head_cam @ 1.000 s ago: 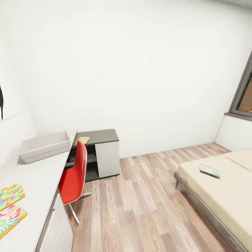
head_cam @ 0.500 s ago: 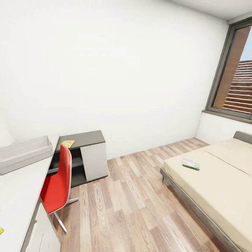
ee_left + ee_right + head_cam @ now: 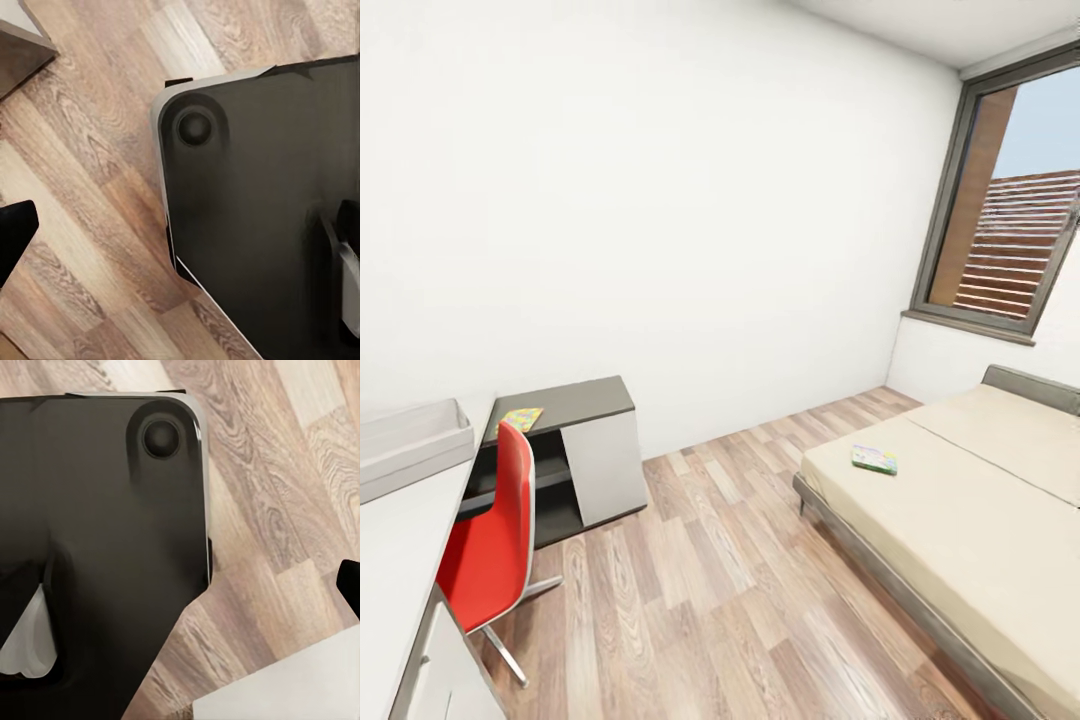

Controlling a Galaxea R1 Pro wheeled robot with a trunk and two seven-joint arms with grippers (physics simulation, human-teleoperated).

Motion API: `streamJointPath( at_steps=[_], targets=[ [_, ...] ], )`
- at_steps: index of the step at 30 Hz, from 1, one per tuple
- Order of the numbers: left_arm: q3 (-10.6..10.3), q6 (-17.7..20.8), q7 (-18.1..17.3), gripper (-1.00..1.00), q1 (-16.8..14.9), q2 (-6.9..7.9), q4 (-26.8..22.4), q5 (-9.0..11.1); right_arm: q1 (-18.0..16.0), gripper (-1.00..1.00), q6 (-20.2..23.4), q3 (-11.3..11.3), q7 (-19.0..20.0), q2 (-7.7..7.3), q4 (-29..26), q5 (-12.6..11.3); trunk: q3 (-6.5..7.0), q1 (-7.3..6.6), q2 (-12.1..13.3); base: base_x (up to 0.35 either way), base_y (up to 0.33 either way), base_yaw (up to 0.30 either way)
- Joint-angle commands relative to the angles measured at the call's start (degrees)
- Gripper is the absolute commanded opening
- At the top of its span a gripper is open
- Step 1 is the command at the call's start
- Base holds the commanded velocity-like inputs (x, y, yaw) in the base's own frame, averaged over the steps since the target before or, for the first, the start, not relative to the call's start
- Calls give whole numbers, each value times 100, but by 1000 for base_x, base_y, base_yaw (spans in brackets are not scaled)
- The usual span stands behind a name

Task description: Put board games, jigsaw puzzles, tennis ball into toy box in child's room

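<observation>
Your view has swung right: the puzzles left frame; toy box (image 3: 410, 445) on the table (image 3: 400, 560), contents hidden; one board game (image 3: 874, 459) on the bed (image 3: 960, 520); your finger states can't be told

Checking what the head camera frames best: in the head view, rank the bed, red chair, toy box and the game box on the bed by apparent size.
1. bed
2. red chair
3. toy box, cut off by the frame edge, so unsure against the chair
4. game box
</observation>
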Motion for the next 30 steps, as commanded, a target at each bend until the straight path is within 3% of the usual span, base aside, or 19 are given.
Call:
streamJointPath(
  at_steps=[1,8,15,30],
  targets=[
    [-34,-34,0,100,-1,2,4,-16,-1,100,-19,-5,-2,0,4,-33,-2,2,-3,0,0,-98],
    [-36,-81,0,100,2,2,9,-16,-1,100,-128,-12,-2,4,4,-34,-2,2,-3,0,0,-174],
    [-28,-88,0,100,0,2,5,-16,-1,100,-836,-1,-2,12,4,-25,-2,2,-3,0,0,-125],
    [-19,-106,0,100,0,0,4,-16,-1,100,-1002,4,-2,123,7,-19,-2,2,-3,0,0,-9]
  ],
)
